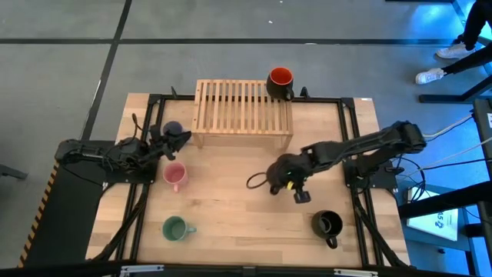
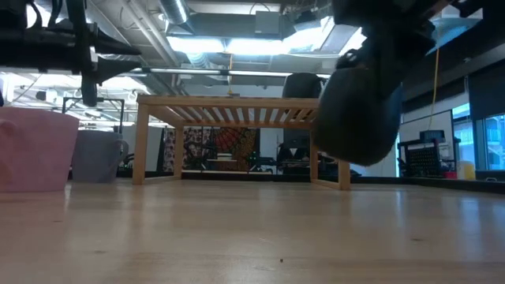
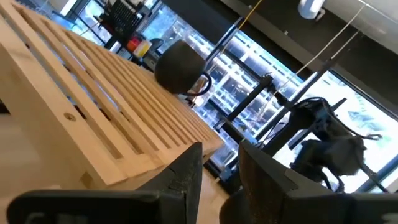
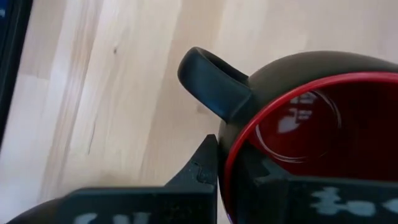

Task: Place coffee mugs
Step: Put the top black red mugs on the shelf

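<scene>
My right gripper (image 4: 227, 180) is over the middle of the table, shut on the dark mug with red inside (image 1: 277, 175), which hangs clear of the wood in the low view (image 2: 359, 102). The slatted wooden rack (image 1: 242, 108) stands at the far side. The mug with orange-red inside (image 1: 280, 81) rests on the rack's far right corner. On the table stand the lavender mug (image 1: 173, 128), pink mug (image 1: 175, 175), green mug (image 1: 175, 228) and black mug (image 1: 328, 225). My left gripper (image 3: 221, 174) hovers above the lavender mug, a narrow gap between its fingers, touching nothing. My right gripper pinches the mug's rim (image 4: 231, 149) right beside the handle (image 4: 208, 78), with one finger (image 4: 202, 168) outside the wall and the other (image 4: 264, 180) inside. The fingers come from above, pointing down. The mug is lifted clear of the table and tilted.
The rack's slatted top (image 3: 93, 93) holds only the orange-red mug (image 3: 180, 65). Bare wood lies between the rack and the near mugs. Black frame rails run along the table's left and right sides. A person's feet (image 1: 438, 65) show beyond the far right corner.
</scene>
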You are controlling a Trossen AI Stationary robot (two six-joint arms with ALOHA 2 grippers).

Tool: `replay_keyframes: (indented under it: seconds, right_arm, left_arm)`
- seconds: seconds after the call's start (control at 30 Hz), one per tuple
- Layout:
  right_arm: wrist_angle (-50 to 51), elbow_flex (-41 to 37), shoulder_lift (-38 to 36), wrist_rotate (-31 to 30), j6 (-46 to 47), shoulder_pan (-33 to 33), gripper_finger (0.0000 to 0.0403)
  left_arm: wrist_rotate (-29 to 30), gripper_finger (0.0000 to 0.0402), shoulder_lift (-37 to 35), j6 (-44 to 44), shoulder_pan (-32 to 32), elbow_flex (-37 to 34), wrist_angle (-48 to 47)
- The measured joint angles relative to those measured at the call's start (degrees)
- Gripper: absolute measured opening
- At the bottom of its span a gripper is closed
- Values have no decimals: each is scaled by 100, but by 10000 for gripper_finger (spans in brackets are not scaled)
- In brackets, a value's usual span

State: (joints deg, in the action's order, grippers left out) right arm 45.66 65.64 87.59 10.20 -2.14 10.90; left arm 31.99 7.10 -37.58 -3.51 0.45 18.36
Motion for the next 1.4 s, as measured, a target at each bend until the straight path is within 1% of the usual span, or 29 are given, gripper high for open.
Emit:
replay_keyframes:
  seconds: [0.1,0.2,0.37,0.53,0.63,0.73,0.87,1.0,1.13,1.23,1.3,1.37,1.4]
  right_arm:
    - [142,429,438,99,-330,87,1]
    - [309,871,873,194,-591,82,1]
    - [596,1477,1574,503,-767,28,1]
    - [563,1787,2078,803,-729,26,1]
    - [552,1864,2204,798,-578,37,4]
    - [471,1881,2273,784,-378,32,20]
    - [428,1865,2283,453,107,38,49]
    - [702,2178,2264,416,500,-16,88]
    - [1415,2729,2260,437,1102,-46,127]
    - [2187,3353,2255,614,2064,-45,145]
    - [2488,3733,2253,651,3068,37,151]
    - [2457,3988,2249,505,4467,198,153]
    - [2376,4069,2249,335,5131,313,153]
  left_arm:
    - [-24,97,113,-135,0,0,5]
    - [-207,97,201,-207,0,0,8]
    - [-553,97,309,-256,0,0,-4]
    - [-941,97,305,-258,0,0,9]
    - [-1216,97,303,-239,0,0,9]
    - [-1397,97,303,-205,0,0,8]
    - [-1501,97,303,-194,0,0,9]
    - [-1500,97,303,-149,0,0,9]
    - [-1514,97,303,-85,0,0,10]
    - [-1517,97,303,-92,0,0,20]
    - [-1517,97,303,-114,0,0,27]
    - [-1510,97,303,-115,0,0,27]
    - [-1491,97,303,-116,0,0,27]
